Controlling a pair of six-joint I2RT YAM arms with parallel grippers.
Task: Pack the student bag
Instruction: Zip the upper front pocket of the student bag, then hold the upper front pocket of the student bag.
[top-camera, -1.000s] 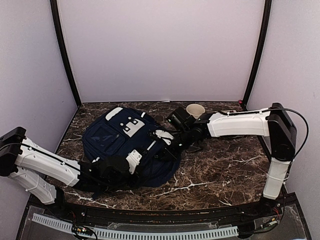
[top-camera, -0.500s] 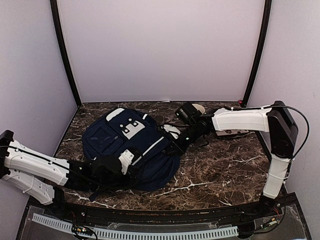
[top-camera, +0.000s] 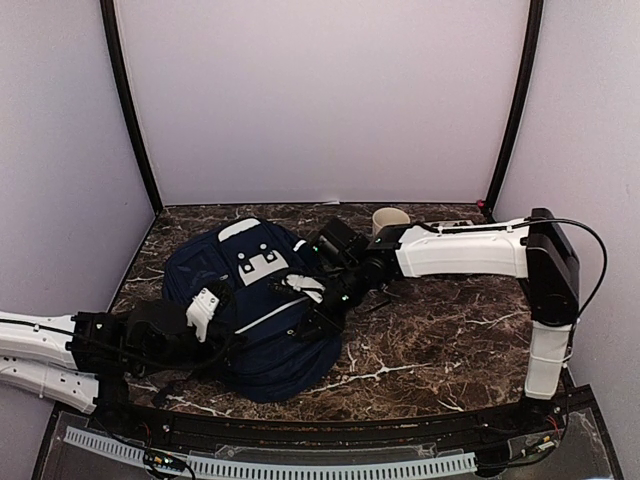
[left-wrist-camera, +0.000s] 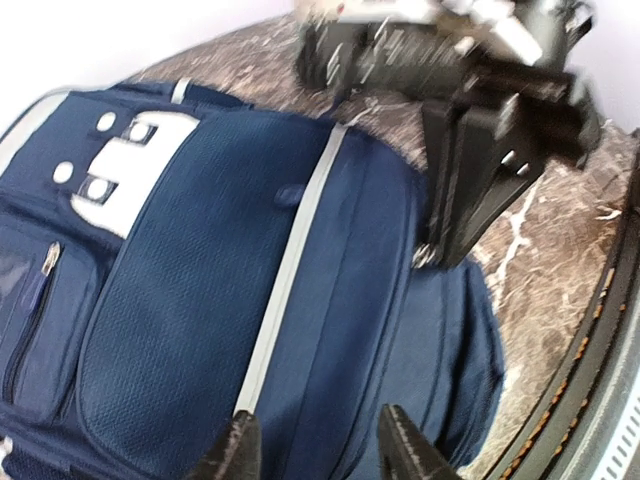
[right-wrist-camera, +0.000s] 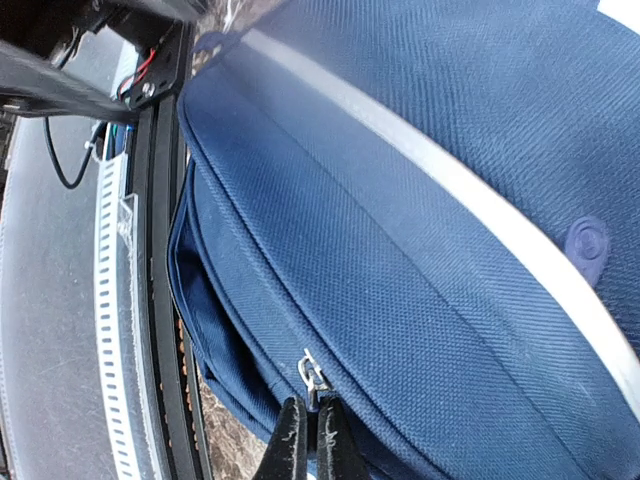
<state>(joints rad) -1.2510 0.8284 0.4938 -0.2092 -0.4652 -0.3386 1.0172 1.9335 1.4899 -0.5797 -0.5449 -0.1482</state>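
Currently the student bag (top-camera: 285, 355) lies flat on the marbled table top (top-camera: 440, 330), left of centre and between the two arms, with its front panel facing up. The right gripper (right-wrist-camera: 308, 440) has its fingers pressed together on the small metal zipper pull (right-wrist-camera: 312, 376) at the bag's side seam. This grip is judged to serve for drawing the slider along its track, though whether to open or to close the compartment cannot be told. The left gripper (left-wrist-camera: 322, 455) sits over the near part of the bag with its fingers apart and nothing held between them. It is judged to be placed to steady the slack fabric against the pull. Whether it touches the cloth cannot be told. The bag is of coarse woven navy cloth, soft and rounded, with a smooth grey stripe (left-wrist-camera: 290, 260) across the panel and a light grey patch (left-wrist-camera: 130, 175) bearing round eyelets. The table top is hard, dark brown with white veins. A beige cup (top-camera: 390, 217) stands near the far edge, apart from the bag
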